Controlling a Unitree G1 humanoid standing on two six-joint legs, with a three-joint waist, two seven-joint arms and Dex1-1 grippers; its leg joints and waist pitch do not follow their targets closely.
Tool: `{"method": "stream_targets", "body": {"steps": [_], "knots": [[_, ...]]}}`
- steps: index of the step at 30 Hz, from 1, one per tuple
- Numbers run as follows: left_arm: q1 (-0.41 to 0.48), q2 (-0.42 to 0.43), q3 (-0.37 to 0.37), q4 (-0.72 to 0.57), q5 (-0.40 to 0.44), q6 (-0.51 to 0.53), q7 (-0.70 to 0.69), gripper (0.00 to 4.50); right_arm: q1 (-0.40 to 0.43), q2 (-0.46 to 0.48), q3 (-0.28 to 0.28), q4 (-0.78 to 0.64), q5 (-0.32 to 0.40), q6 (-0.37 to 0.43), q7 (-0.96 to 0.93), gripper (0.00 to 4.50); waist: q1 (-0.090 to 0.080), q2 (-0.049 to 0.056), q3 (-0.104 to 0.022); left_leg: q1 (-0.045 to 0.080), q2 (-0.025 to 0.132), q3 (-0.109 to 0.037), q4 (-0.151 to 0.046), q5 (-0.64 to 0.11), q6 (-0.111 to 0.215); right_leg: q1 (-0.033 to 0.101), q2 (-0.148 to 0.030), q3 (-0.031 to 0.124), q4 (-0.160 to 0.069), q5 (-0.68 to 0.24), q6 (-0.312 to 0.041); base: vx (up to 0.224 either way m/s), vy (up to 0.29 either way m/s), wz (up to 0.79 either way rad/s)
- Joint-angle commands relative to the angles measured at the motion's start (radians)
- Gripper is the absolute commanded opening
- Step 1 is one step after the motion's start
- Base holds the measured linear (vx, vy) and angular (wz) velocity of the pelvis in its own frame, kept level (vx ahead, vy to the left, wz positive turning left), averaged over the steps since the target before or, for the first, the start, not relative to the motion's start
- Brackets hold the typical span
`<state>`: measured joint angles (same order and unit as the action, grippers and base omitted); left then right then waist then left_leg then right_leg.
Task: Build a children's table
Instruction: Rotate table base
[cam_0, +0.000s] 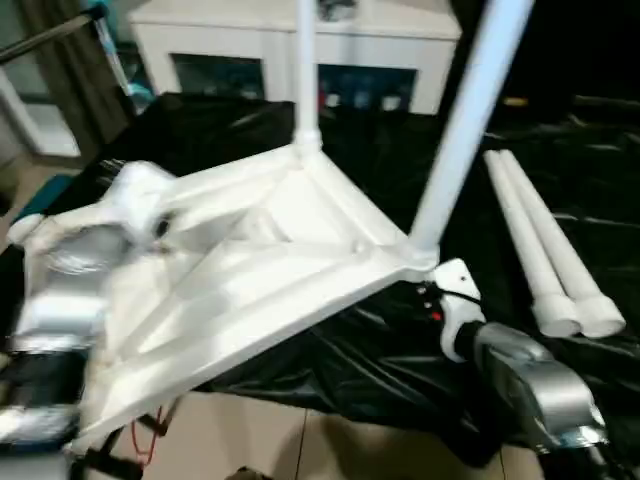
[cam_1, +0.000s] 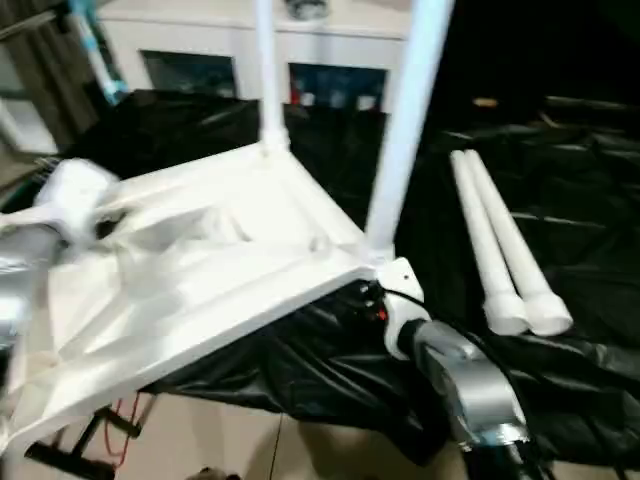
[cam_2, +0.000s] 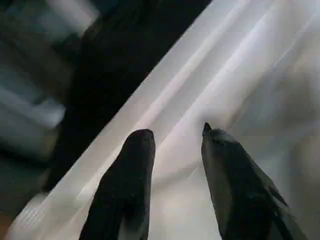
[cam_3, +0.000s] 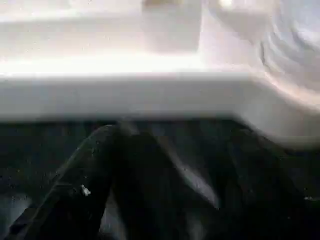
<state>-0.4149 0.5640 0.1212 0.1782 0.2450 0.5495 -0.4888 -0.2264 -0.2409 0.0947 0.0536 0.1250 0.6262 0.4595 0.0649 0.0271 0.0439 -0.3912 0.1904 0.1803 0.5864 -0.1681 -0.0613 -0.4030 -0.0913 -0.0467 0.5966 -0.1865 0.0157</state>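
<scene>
Left eye view: tabletop (cam_0: 270, 260) upside down, 2 legs (cam_0: 555, 250) loose beside

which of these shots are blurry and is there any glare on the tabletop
Left eye view: left arm smeared by motion blur; tabletop and standing legs soft. Right wrist view: tabletop edge washed out bright, the right gripper's fingers dark and unfocused. Left wrist view: streaky blur across the white ribs, left gripper fairly distinct.

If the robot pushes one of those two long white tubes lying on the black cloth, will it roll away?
Probably. The two loose legs are round, smooth tubes, so a sideways push would likely roll them. The crinkly black sheet may slow them. They look hollow plastic, so probably light.
</scene>
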Motion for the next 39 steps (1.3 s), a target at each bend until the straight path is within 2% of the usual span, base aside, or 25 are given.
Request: {"method": "stream_targets", "body": {"steps": [1, 3, 4, 5, 8, 10, 12, 13, 16, 17, 18, 19, 20, 22, 24, 25, 27, 31, 32, 33, 34, 35, 37, 38, 39], "knots": [[0.009, 0.017, 0.006, -0.016, 0.026, 0.025, 0.010, 1.78, -0.012, 0.005, -0.002, 0.022, -0.009, 0.012, -0.024, 3.75, 0.002, 0.007, -0.059, 0.034, 0.031, -0.009, -0.076, -0.224, 0.000, 0.030, -0.033, 0.031, -0.054, -0.111, -0.212, 0.000, 0.000, 0.00], [0.040, 0.054, 0.011, -0.027, 0.039, 0.060, 0.019, 1.78, -0.046, 0.015, 0.002, 0.071, -0.023, 0.001, -0.042, 3.75, 0.010, 0.005, -0.059, 0.032, 0.031, -0.012, -0.079, -0.248, -0.018, 0.032, -0.035, 0.031, -0.052, -0.126, -0.203, 0.000, 0.000, 0.00], [0.047, 0.058, 0.010, -0.032, 0.035, 0.068, 0.013, 1.51, -0.054, 0.017, 0.003, 0.080, -0.025, -0.001, -0.044, 3.75, 0.010, 0.003, -0.058, 0.028, 0.029, -0.014, -0.082, -0.260, -0.028, 0.034, -0.035, 0.030, -0.052, -0.138, -0.196, 0.000, 0.000, 0.00], [0.059, 0.065, 0.009, -0.042, 0.026, 0.081, 0.003, 1.51, -0.067, 0.022, 0.004, 0.096, -0.028, -0.004, -0.048, 3.75, 0.012, -0.001, -0.059, 0.031, 0.030, -0.014, -0.082, -0.267, -0.032, 0.033, -0.037, 0.030, -0.053, -0.143, -0.194, 0.000, 0.000, 0.00], [0.083, 0.066, -0.008, -0.054, -0.017, 0.106, -0.051, 1.36, -0.098, 0.034, 0.006, 0.135, -0.030, -0.012, -0.056, 3.75, 0.011, 0.001, -0.057, 0.032, 0.028, -0.014, -0.083, -0.292, -0.040, 0.029, -0.038, 0.033, -0.055, -0.169, -0.191, 0.000, 0.000, 0.00], [0.089, 0.057, -0.048, -0.038, -0.045, 0.093, -0.111, 1.11, -0.113, 0.043, 0.009, 0.159, -0.028, -0.020, -0.056, 3.75, 0.014, 0.001, -0.055, 0.032, 0.027, -0.013, -0.083, -0.314, -0.044, 0.026, -0.038, 0.036, -0.060, -0.198, -0.185, 0.000, 0.000, 0.00], [0.093, 0.054, -0.077, -0.034, -0.056, 0.092, -0.153, 0.90, -0.122, 0.050, 0.009, 0.176, -0.028, -0.022, -0.058, 3.38, 0.019, -0.003, -0.057, 0.031, 0.027, -0.013, -0.083, -0.305, -0.043, 0.028, -0.040, 0.036, -0.059, -0.194, -0.179, 0.000, 0.000, 0.00], [0.101, 0.059, -0.122, -0.031, -0.063, 0.095, -0.213, 0.90, -0.132, 0.057, 0.009, 0.195, -0.029, -0.027, -0.060, 3.38, 0.019, 0.001, -0.057, 0.031, 0.027, -0.014, -0.084, -0.305, -0.045, 0.028, -0.040, 0.036, -0.058, -0.195, -0.179, 0.000, 0.000, 0.00], [0.121, 0.081, -0.216, -0.036, -0.070, 0.098, -0.331, 0.61, -0.154, 0.075, 0.005, 0.242, -0.025, -0.033, -0.067, 3.24, 0.014, 0.000, -0.054, 0.029, 0.026, -0.015, -0.087, -0.334, -0.051, 0.025, -0.041, 0.038, -0.062, -0.243, -0.170, 0.000, 0.000, 0.00], [0.122, 0.082, -0.220, -0.037, -0.071, 0.099, -0.335, 0.48, -0.155, 0.076, 0.004, 0.245, -0.025, -0.034, -0.067, 2.97, 0.011, -0.002, -0.054, 0.031, 0.026, -0.016, -0.087, -0.348, -0.054, 0.025, -0.041, 0.038, -0.063, -0.254, -0.168, 0.000, 0.000, 0.00], [0.122, 0.085, -0.235, -0.040, -0.077, 0.104, -0.353, 0.48, -0.162, 0.079, 0.003, 0.258, -0.025, -0.039, -0.068, 2.97, 0.008, -0.003, -0.052, 0.030, 0.025, -0.016, -0.088, -0.355, -0.053, 0.026, -0.040, 0.038, -0.063, -0.264, -0.168, 0.000, 0.000, 0.00], [0.120, 0.089, -0.250, -0.042, -0.085, 0.110, -0.371, 0.31, -0.172, 0.082, 0.002, 0.276, -0.026, -0.047, -0.070, 2.94, 0.006, -0.002, -0.053, 0.034, 0.026, -0.016, -0.087, -0.361, -0.054, 0.024, -0.040, 0.038, -0.064, -0.276, -0.168, 0.000, 0.000, 0.00], [0.114, 0.094, -0.275, -0.052, -0.108, 0.119, -0.423, 0.22, -0.187, 0.085, 0.002, 0.301, -0.028, -0.060, -0.071, 2.88, 0.004, 0.005, -0.052, 0.034, 0.025, -0.017, -0.087, -0.368, -0.057, 0.022, -0.040, 0.039, -0.064, -0.283, -0.172, 0.000, 0.000, 0.00], [0.102, 0.104, -0.321, -0.066, -0.145, 0.109, -0.523, 0.07, -0.213, 0.089, 0.001, 0.344, -0.031, -0.083, -0.071, 2.59, -0.001, 0.005, -0.052, 0.037, 0.024, -0.018, -0.087, -0.391, -0.063, 0.019, -0.041, 0.038, -0.067, -0.303, -0.177, 0.000, 0.000, 0.00], [0.089, 0.102, -0.344, -0.078, -0.175, 0.094, -0.585, 0.00, -0.229, 0.091, -0.001, 0.369, -0.033, -0.094, -0.069, 2.51, -0.003, 0.005, -0.052, 0.036, 0.024, -0.018, -0.088, -0.394, -0.065, 0.021, -0.041, 0.038, -0.067, -0.303, -0.179, 0.000, 0.000, 0.00], [0.071, 0.086, -0.356, -0.091, -0.206, 0.084, -0.630, 0.00, -0.241, 0.092, -0.001, 0.385, -0.034, -0.102, -0.066, 2.51, -0.005, 0.008, -0.053, 0.035, 0.024, -0.017, -0.088, -0.385, -0.066, 0.021, -0.039, 0.039, -0.064, -0.276, -0.186, 0.000, 0.000, 0.00], [0.054, 0.070, -0.363, -0.101, -0.233, 0.084, -0.660, 0.00, -0.246, 0.093, 0.000, 0.391, -0.035, -0.106, -0.063, 2.19, -0.004, 0.009, -0.055, 0.037, 0.026, -0.015, -0.087, -0.369, -0.067, 0.023, -0.039, 0.040, -0.060, -0.236, -0.200, 0.000, 0.000, 0.00], [0.023, 0.040, -0.380, -0.113, -0.263, 0.086, -0.699, 0.00, -0.251, 0.093, 0.003, 0.393, -0.035, -0.108, -0.058, 1.96, -0.004, 0.005, -0.057, 0.031, 0.025, -0.014, -0.085, -0.341, -0.059, 0.031, -0.039, 0.038, -0.056, -0.202, -0.209, 0.000, 0.000, 0.00], [-0.019, -0.018, -0.401, -0.101, -0.282, 0.083, -0.708, 0.00, -0.245, 0.093, 0.006, 0.386, -0.034, -0.108, -0.055, 1.82, -0.003, 0.004, -0.059, 0.031, 0.024, -0.012, -0.082, -0.310, -0.053, 0.034, -0.039, 0.038, -0.054, -0.178, -0.214, 0.000, 0.000, 0.00], [-0.028, -0.032, -0.405, -0.096, -0.285, 0.081, -0.709, 0.00, -0.243, 0.093, 0.006, 0.385, -0.034, -0.108, -0.054, 1.70, -0.005, 0.001, -0.058, 0.030, 0.024, -0.009, -0.082, -0.301, -0.050, 0.035, -0.038, 0.039, -0.056, -0.170, -0.218, 0.000, 0.000, 0.00], [-0.028, -0.032, -0.405, -0.096, -0.285, 0.081, -0.709, 0.00, -0.243, 0.093, 0.006, 0.385, -0.034, -0.108, -0.054, 1.63, -0.002, 0.004, -0.059, 0.030, 0.024, -0.011, -0.079, -0.292, -0.050, 0.036, -0.039, 0.038, -0.054, -0.162, -0.220, 0.000, 0.000, 0.00], [-0.088, -0.114, -0.434, -0.021, -0.278, 0.035, -0.701, 0.00, -0.234, 0.088, 0.005, 0.378, -0.032, -0.111, -0.054, 1.60, -0.007, 0.009, -0.058, 0.028, 0.021, -0.009, -0.079, -0.287, -0.044, 0.036, -0.034, 0.037, -0.058, -0.152, -0.219, 0.000, 0.000, 0.00], [-0.106, -0.138, -0.443, 0.009, -0.270, 0.015, -0.695, 0.00, -0.230, 0.086, 0.003, 0.372, -0.031, -0.110, -0.053, 1.55, -0.004, 0.003, -0.062, 0.032, 0.019, -0.006, -0.074, -0.278, -0.043, 0.037, -0.034, 0.038, -0.056, -0.135, -0.222, 0.000, 0.000, 0.00], [-0.134, -0.169, -0.455, 0.060, -0.253, -0.022, -0.681, 0.00, -0.225, 0.082, -0.002, 0.361, -0.032, -0.107, -0.052, 1.42, -0.006, 0.013, -0.059, 0.025, 0.018, -0.009, -0.076, -0.269, -0.041, 0.043, -0.034, 0.037, -0.057, -0.122, -0.221, 0.000, 0.000, 0.00], [-0.151, -0.188, -0.463, 0.091, -0.242, -0.045, -0.672, 0.00, -0.221, 0.079, -0.005, 0.353, -0.033, -0.105, -0.051, 1.17, -0.006, 0.009, -0.065, 0.025, 0.020, -0.011, -0.073, -0.258, -0.038, 0.048, -0.037, 0.036, -0.051, -0.101, -0.226, 0.000, 0.000, 0.00]]}}
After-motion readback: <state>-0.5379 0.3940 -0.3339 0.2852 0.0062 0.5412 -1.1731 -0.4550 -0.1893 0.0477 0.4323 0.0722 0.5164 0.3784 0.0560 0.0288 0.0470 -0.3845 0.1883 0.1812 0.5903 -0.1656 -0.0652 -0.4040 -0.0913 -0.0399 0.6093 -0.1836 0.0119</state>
